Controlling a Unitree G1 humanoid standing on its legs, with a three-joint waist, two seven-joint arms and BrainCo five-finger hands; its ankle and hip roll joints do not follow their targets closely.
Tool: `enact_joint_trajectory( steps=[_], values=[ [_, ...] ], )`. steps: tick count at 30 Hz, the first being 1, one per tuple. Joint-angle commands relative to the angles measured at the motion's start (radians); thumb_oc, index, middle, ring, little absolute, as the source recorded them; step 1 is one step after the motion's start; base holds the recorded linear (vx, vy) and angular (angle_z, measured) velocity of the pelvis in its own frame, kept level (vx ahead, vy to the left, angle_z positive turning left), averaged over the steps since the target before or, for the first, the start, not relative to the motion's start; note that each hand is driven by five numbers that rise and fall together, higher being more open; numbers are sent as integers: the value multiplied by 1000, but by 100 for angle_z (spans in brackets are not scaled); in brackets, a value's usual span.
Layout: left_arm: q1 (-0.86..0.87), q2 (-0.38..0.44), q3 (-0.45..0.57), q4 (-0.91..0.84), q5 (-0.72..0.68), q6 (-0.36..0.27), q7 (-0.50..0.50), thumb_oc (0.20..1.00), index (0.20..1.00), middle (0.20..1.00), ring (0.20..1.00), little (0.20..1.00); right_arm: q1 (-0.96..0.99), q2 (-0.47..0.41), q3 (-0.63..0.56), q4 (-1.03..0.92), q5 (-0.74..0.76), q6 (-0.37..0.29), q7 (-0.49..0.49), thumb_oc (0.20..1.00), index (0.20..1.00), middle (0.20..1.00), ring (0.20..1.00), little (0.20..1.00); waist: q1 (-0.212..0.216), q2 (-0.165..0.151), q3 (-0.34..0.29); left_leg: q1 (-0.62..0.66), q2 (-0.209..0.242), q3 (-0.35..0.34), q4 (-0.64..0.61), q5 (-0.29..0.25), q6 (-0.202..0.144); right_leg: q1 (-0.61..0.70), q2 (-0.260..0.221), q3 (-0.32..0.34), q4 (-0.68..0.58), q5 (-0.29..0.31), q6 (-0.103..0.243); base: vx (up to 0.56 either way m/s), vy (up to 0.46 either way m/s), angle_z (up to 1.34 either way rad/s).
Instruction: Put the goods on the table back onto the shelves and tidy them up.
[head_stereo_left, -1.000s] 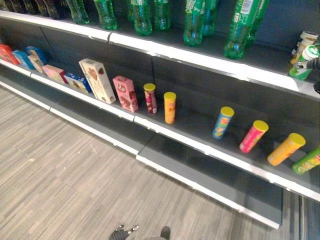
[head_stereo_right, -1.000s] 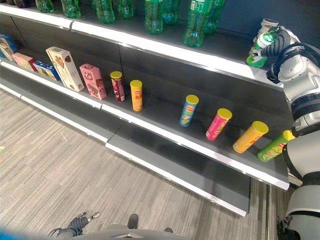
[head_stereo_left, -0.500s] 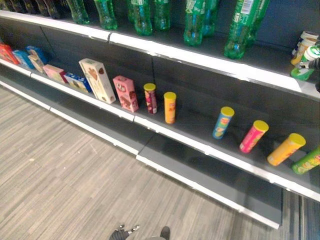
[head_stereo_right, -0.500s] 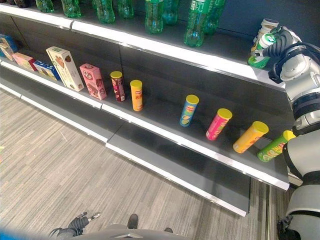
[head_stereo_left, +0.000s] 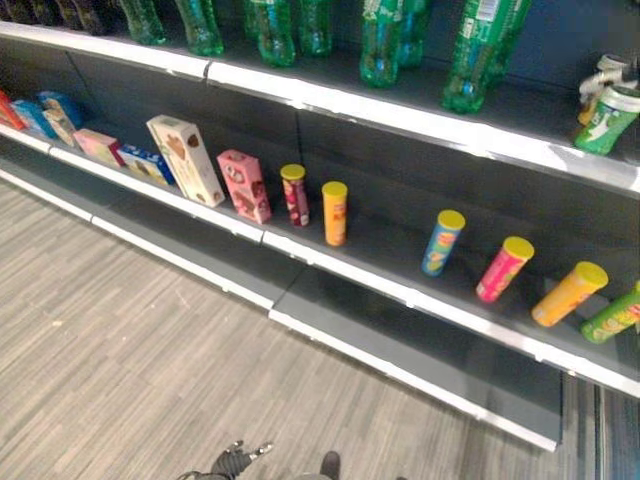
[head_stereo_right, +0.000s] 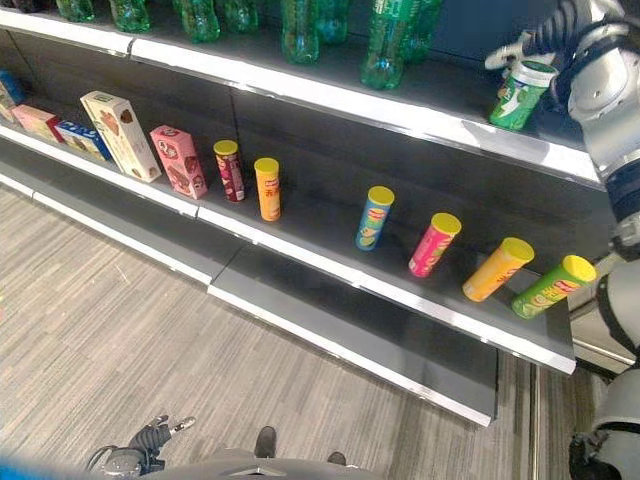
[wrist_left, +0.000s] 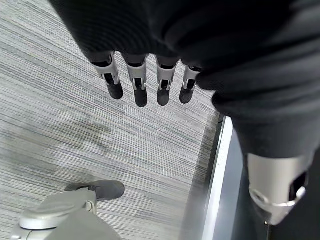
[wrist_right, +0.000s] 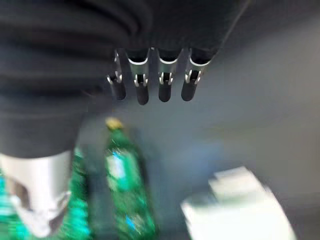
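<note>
A green can with a white lid (head_stereo_right: 518, 92) stands upright at the right end of the upper shelf (head_stereo_right: 400, 112). My right hand (head_stereo_right: 548, 33) hovers just above its lid. In the right wrist view its fingers (wrist_right: 165, 85) are straight and hold nothing, and the white lid (wrist_right: 245, 205) lies past them. My left hand (head_stereo_right: 140, 445) hangs low over the floor, fingers (wrist_left: 140, 90) straight and empty.
Green bottles (head_stereo_right: 390, 40) line the upper shelf. On the middle shelf (head_stereo_right: 330, 268) stand a cream box (head_stereo_right: 120, 122), a pink box (head_stereo_right: 178, 160) and two upright tubes (head_stereo_right: 267, 188). To their right stand blue (head_stereo_right: 374, 217), pink (head_stereo_right: 434, 244), orange (head_stereo_right: 497, 269) and green (head_stereo_right: 552, 286) tubes.
My right hand has let go of the green can and risen above it. The can, tilted before, now stands upright on the upper shelf. The camera has shifted slightly.
</note>
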Motion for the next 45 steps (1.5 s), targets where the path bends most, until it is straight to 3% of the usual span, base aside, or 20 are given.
enact_joint_trajectory(
  steps=[1, 3, 4, 6, 7, 10, 12, 15, 17, 20, 22, 23, 25, 26, 30, 33, 36, 37, 42, 45],
  values=[
    [-66, 6, 66, 37, 18, 5, 28, 1000, 1000, 1000, 1000, 1000, 299, -144, -365, -399, -155, -50, -145, 1000, 1000, 1000, 1000, 1000, -37, -42, 18, 69, 29, 83, 5, -166, -52, 78, -37, -14, 17, -148, 55, 66, 98, -31],
    [-64, 2, 80, 36, 25, 5, 29, 1000, 1000, 1000, 1000, 1000, 409, -158, -466, -467, -176, -58, -151, 1000, 1000, 1000, 1000, 1000, -46, -41, 16, 72, 29, 87, 5, -169, -50, 79, -37, -12, 17, -147, 56, 56, 61, -12],
    [-62, 6, 79, 33, 35, 6, 32, 1000, 1000, 1000, 1000, 1000, 591, -153, -634, -548, -190, -69, -155, 1000, 1000, 1000, 1000, 1000, -48, -51, 14, 74, 30, 90, 5, -172, -48, 79, -38, -10, 17, -146, 58, 55, 72, -1],
    [-63, -18, 93, 18, 68, 11, 43, 1000, 1000, 1000, 1000, 1000, 995, -31, -957, -773, -204, -110, -144, 1000, 1000, 1000, 1000, 1000, -79, -52, 20, 82, 29, 116, 5, -184, -36, 71, -42, 17, 17, -138, 65, 43, 115, -39],
    [-61, -18, 98, 15, 83, 15, 48, 1000, 1000, 1000, 1000, 1000, 1118, 28, -1037, -853, -218, -120, -121, 1000, 1000, 1000, 1000, 1000, -84, -52, 22, 87, 28, 136, 5, -193, -27, 64, -44, 43, 17, -133, 69, 25, 114, -64],
    [-60, -26, 104, 13, 98, 13, 56, 1000, 1000, 1000, 1000, 1000, 1205, 99, -1074, -905, -214, -134, -108, 1000, 1000, 1000, 1000, 1000, -99, -49, 26, 95, 27, 157, 5, -200, -17, 58, -46, 70, 17, -126, 72, 16, 71, -72],
    [-62, -30, 107, -2, 115, 13, 62, 1000, 1000, 1000, 1000, 1000, 1320, 216, -1089, -938, -210, -141, -91, 1000, 1000, 1000, 1000, 1000, -125, -41, 36, 106, 21, 193, 5, -211, 4, 43, -51, 125, 17, -107, 81, 20, 166, -45],
    [-65, -32, 90, -17, 137, 14, 64, 1000, 1000, 1000, 1000, 1000, 1387, 300, -1092, -906, -210, -129, -95, 1000, 1000, 1000, 1000, 1000, -155, -37, 51, 111, 16, 230, 5, -220, 23, 8, -56, 182, 41, -89, 93, -24, 188, -70],
    [-90, -28, 74, -33, 148, 16, 67, 1000, 1000, 1000, 1000, 1000, 1437, 369, -1079, -883, -222, -108, -92, 1000, 1000, 1000, 1000, 1000, -192, -41, 88, 109, 18, 292, 5, -225, 45, -82, -55, 252, 131, -70, 115, -122, 224, -91],
    [-112, -21, 63, -27, 162, 20, 70, 1000, 1000, 1000, 1000, 1000, 1429, 402, -1057, -872, -223, -105, -99, 1000, 1000, 1000, 1000, 1000, -208, -52, 118, 100, 27, 343, 5, -227, 54, -156, -44, 292, 204, -65, 129, -127, 84, -125],
    [-115, -14, 68, -31, 162, 21, 69, 1000, 1000, 1000, 1000, 1000, 1429, 412, -1060, -868, -223, -102, -110, 1000, 1000, 1000, 1000, 1000, -203, -48, 122, 102, 41, 384, 5, -230, 57, -164, -64, 262, 213, -63, 128, -98, -18, -111],
    [-118, -5, 73, -41, 153, 23, 68, 1000, 1000, 1000, 1000, 1000, 1434, 413, -1076, -866, -224, -97, -117, 1000, 1000, 1000, 1000, 1000, -200, -41, 119, 108, 59, 420, 5, -229, 56, -151, -97, 209, 212, -57, 114, 4, -96, -120],
    [-119, -1, 72, -48, 150, 24, 67, 1000, 1000, 1000, 1000, 1000, 1435, 411, -1082, -860, -226, -95, -123, 1000, 1000, 1000, 1000, 1000, -198, -39, 112, 113, 69, 424, 5, -239, 52, -139, -115, 196, 209, -50, 117, 27, -119, -115],
    [-120, 10, 75, -60, 146, 23, 64, 1000, 1000, 1000, 1000, 1000, 1441, 408, -1103, -854, -223, -91, -127, 1000, 1000, 1000, 1000, 1000, -196, -43, 98, 115, 83, 446, 5, -246, 49, -119, -153, 170, 188, -13, 125, 16, -192, -67],
    [-113, 23, 93, -66, 134, 23, 57, 1000, 1000, 1000, 1000, 1000, 1467, 415, -1156, -839, -213, -89, -143, 1000, 1000, 1000, 1000, 1000, -183, -64, 74, 120, 110, 476, 5, -248, 35, -121, -185, 166, 112, 75, 156, 34, -302, -48],
    [-119, 29, 106, -49, 130, 21, 53, 1000, 1000, 1000, 1000, 1000, 1495, 417, -1192, -828, -203, -82, -146, 1000, 1000, 1000, 1000, 1000, -177, -101, 50, 142, 128, 491, 5, -234, -1, -72, -158, 176, 38, 31, 164, 104, -424, -7],
    [-112, 24, 104, -49, 130, 20, 46, 1000, 1000, 1000, 1000, 1000, 1537, 401, -1243, -826, -193, -90, -144, 1000, 1000, 1000, 1000, 1000, -190, -121, 35, 154, 178, 479, 5, -208, -36, -41, -99, 180, 18, -29, 139, 83, -467, -13],
    [-111, 23, 102, -50, 130, 20, 46, 1000, 1000, 1000, 1000, 1000, 1542, 400, -1246, -827, -191, -91, -144, 1000, 1000, 1000, 1000, 1000, -190, -119, 35, 154, 182, 477, 5, -206, -40, -39, -96, 178, 19, -32, 135, 77, -435, 1],
    [-97, -4, 114, -57, 83, 24, 33, 1000, 1000, 1000, 1000, 1000, 1587, 379, -1316, -801, -135, -108, -166, 1000, 1000, 1000, 1000, 1000, -220, -94, 31, 160, 280, 463, 28, -111, -86, 22, 22, 173, 17, -144, 49, 43, -460, 13],
    [-97, -19, 110, -71, 71, 26, 29, 1000, 1000, 1000, 1000, 1000, 1583, 380, -1310, -771, -115, -101, -168, 1000, 1000, 1000, 1000, 1000, -214, -87, 56, 123, 281, 435, 111, -129, -83, 36, 33, 166, 17, -161, 26, -29, -203, 9]
  ],
)
